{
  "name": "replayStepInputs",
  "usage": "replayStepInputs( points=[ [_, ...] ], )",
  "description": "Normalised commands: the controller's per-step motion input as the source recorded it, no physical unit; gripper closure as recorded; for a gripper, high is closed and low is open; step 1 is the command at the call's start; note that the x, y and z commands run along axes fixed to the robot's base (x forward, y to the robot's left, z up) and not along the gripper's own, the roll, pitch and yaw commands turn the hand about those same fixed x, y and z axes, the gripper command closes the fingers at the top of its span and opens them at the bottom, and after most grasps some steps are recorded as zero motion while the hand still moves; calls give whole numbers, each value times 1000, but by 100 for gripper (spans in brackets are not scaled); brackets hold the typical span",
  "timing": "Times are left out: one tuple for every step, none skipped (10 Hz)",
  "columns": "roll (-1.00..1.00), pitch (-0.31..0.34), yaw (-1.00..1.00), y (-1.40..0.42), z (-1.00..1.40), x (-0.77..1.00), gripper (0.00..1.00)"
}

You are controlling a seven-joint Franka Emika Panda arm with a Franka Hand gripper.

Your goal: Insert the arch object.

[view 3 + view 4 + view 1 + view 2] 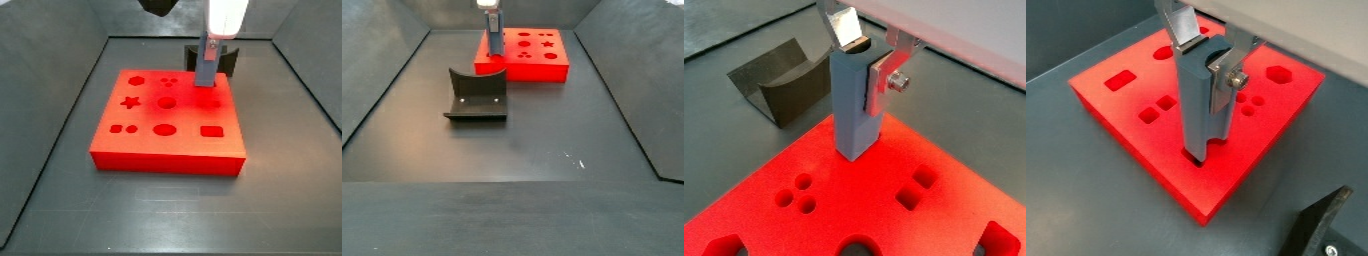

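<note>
My gripper (pixel 866 58) is shut on the arch object (pixel 851 110), a tall grey-blue block with a semicircular notch at its upper end. I hold it upright between the silver fingers (pixel 1186 30). Its lower end meets the top of the red board (pixel 844 205) near one corner. In a wrist view the block (pixel 1197 110) seems to stand in a dark opening of the board (pixel 1140 135). How deep it sits I cannot tell. In both side views the gripper (pixel 211 42) (pixel 492 25) stands over the board's edge with the block (pixel 206 72) (pixel 493 45) below it.
The dark fixture (pixel 476 96) stands on the grey floor apart from the red board (pixel 543 62), and shows in a wrist view (pixel 778 85). The board (pixel 167 140) has several shaped holes. Sloping dark walls (pixel 54 130) enclose the floor.
</note>
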Motion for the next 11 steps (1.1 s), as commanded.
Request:
replayStepInputs(
  points=[
    [31,-16,0,0,-186,74,100],
    [54,-10,0,0,-194,31,100],
    [47,-3,0,0,-186,80,100],
    [39,0,0,0,-160,271,100],
    [46,0,0,0,-171,294,100],
    [33,0,0,0,-171,234,100],
    [40,0,0,0,-191,137,100],
    [27,-10,0,0,-180,0,100],
    [10,-41,0,23,-180,-154,100],
    [4,-46,-74,51,-151,-309,100],
    [3,-47,-89,31,-129,-306,100]
  ],
)
